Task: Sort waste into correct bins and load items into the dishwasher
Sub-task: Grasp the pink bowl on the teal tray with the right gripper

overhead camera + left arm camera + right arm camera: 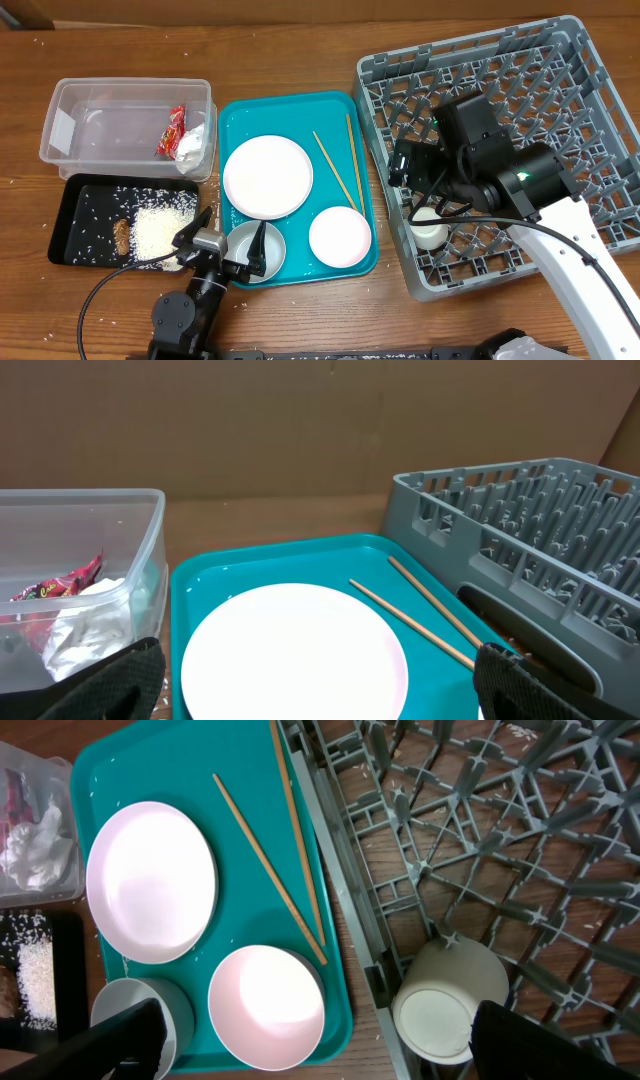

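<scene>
- Right gripper [318,1020] hangs over the rack [520,60] near its edge, jaws wide apart and holding nothing.
- Cup [450,1000] lies tilted on the rack floor below it, against the wall that faces the teal tray [240,120].
- Left gripper [222,248], also spread and empty, sits over one bowl [240,262] and partly hides it. The other bowl [340,237] is just beside.
- Plate [267,177] and chopsticks [338,171] lie on the same tray, the chopsticks between plate and rack.
- Wrapper [175,128] and tissue [192,147] lie in the clear tub [90,100].
- Rice [160,232] and a brown scrap [122,235] lie in the black tray [75,200].
</scene>
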Controlling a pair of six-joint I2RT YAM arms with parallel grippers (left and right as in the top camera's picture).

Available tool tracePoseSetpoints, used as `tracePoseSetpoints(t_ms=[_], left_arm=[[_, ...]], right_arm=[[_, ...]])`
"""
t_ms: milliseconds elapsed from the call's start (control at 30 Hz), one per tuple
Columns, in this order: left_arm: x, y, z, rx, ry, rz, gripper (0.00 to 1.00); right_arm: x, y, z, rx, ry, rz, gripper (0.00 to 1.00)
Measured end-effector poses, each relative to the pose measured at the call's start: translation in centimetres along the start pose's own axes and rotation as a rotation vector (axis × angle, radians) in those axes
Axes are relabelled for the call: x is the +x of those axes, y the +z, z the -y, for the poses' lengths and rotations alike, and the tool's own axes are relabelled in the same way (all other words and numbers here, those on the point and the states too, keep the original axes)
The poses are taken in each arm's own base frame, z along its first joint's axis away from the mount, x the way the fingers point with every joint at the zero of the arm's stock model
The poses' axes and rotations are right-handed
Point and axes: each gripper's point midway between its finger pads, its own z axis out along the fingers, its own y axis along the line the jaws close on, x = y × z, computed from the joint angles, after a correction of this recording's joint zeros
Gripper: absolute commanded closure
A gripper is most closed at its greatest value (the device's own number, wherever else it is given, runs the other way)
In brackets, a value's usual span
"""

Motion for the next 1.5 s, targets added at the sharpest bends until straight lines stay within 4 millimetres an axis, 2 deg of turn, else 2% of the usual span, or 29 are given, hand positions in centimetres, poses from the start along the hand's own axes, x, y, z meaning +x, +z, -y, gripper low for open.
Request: tracePoseSetpoints(t_ms=[267, 300, 333, 367, 400, 433, 467, 500, 533, 600, 633, 700, 733, 767, 867, 933, 1000, 1067, 1133, 1167, 1233, 1300, 1333, 1467, 1500], left_arm=[[0.0, 0.0, 0.0, 0.000, 0.000, 0.000, 0.00], [0.0, 0.0, 0.0, 0.000, 0.000, 0.000, 0.00], [0.0, 0.0, 0.0, 0.000, 0.000, 0.000, 0.00], [0.0, 0.0, 0.0, 0.000, 0.000, 0.000, 0.00], [0.0, 0.0, 0.0, 0.000, 0.000, 0.000, 0.00], [0.0, 0.0, 0.0, 0.000, 0.000, 0.000, 0.00], [0.0, 0.0, 0.0, 0.000, 0.000, 0.000, 0.00], [0.0, 0.0, 0.0, 0.000, 0.000, -0.001, 0.00], [0.0, 0.0, 0.0, 0.000, 0.000, 0.000, 0.00], [0.0, 0.0, 0.0, 0.000, 0.000, 0.000, 0.00], [0.0, 0.0, 0.0, 0.000, 0.000, 0.000, 0.00], [0.0, 0.0, 0.0, 0.000, 0.000, 0.000, 0.00], [0.0, 0.0, 0.0, 0.000, 0.000, 0.000, 0.00], [0.0, 0.0, 0.0, 0.000, 0.000, 0.000, 0.00], [0.0, 0.0, 0.0, 0.000, 0.000, 0.000, 0.00], [0.0, 0.0, 0.0, 0.000, 0.000, 0.000, 0.00], [0.0, 0.0, 0.0, 0.000, 0.000, 0.000, 0.00], [0.0, 0.0, 0.0, 0.000, 0.000, 0.000, 0.00], [0.0, 0.0, 0.0, 0.000, 0.000, 0.000, 0.00], [0.0, 0.0, 0.0, 0.000, 0.000, 0.000, 0.00], [0.0, 0.0, 0.0, 0.000, 0.000, 0.000, 0.00], [0.0, 0.0, 0.0, 0.000, 0.000, 0.000, 0.00], [0.0, 0.0, 0.0, 0.000, 0.000, 0.000, 0.00], [0.0, 0.0, 0.0, 0.000, 0.000, 0.000, 0.00], [0.0, 0.0, 0.0, 0.000, 0.000, 0.000, 0.00]], right_arm=[[-0.1, 0.0, -0.1, -0.003, 0.002, 0.004, 0.00], [-0.6, 0.0, -0.5, -0.022, 0.007, 0.022, 0.12], [-1.2, -0.1, -1.8, -0.086, 0.010, 0.041, 0.13], [-1.3, -0.1, -2.5, -0.119, -0.008, 0.039, 0.14], [-1.0, -0.1, -4.1, -0.194, -0.040, 0.019, 0.14], [0.5, 0.3, -6.1, -0.259, -0.121, -0.044, 0.14], [3.2, 1.5, -7.5, -0.262, -0.213, -0.139, 0.14], [4.7, 2.2, -8.2, -0.259, -0.258, -0.185, 0.14], [7.3, 3.8, -9.1, -0.227, -0.339, -0.265, 0.14], [10.8, 7.3, -9.7, -0.139, -0.454, -0.365, 0.17], [11.4, 8.0, -9.7, -0.119, -0.478, -0.379, 0.19], [13.1, 11.6, -9.5, -0.027, -0.578, -0.409, 0.22], [13.3, 13.4, -9.4, 0.000, -0.630, -0.413, 0.32], [13.3, 15.2, -9.0, 0.029, -0.680, -0.412, 0.36], [13.0, 17.7, -7.7, 0.076, -0.769, -0.430, 0.36], [12.9, 18.1, -7.0, 0.078, -0.811, -0.452, 0.36], [13.2, 18.0, -7.2, 0.033, -0.851, -0.479, 0.55], [14.2, 17.5, -7.4, -0.012, -0.877, -0.524, 0.59], [13.9, 17.1, -7.6, -0.005, -0.903, -0.519, 0.57], [13.4, 17.0, -7.7, 0.005, -0.910, -0.499, 0.49], [11.5, 16.5, -8.3, 0.026, -0.937, -0.428, 0.42], [8.4, 15.2, -9.2, 0.030, -0.965, -0.319, 0.42], [7.7, 15.1, -9.3, 0.023, -0.977, -0.297, 0.40], [6.5, 16.4, -8.8, -0.019, -0.996, -0.258, 0.36], [6.9, 17.4, -7.6, -0.021, -0.998, -0.271, 0.35]])
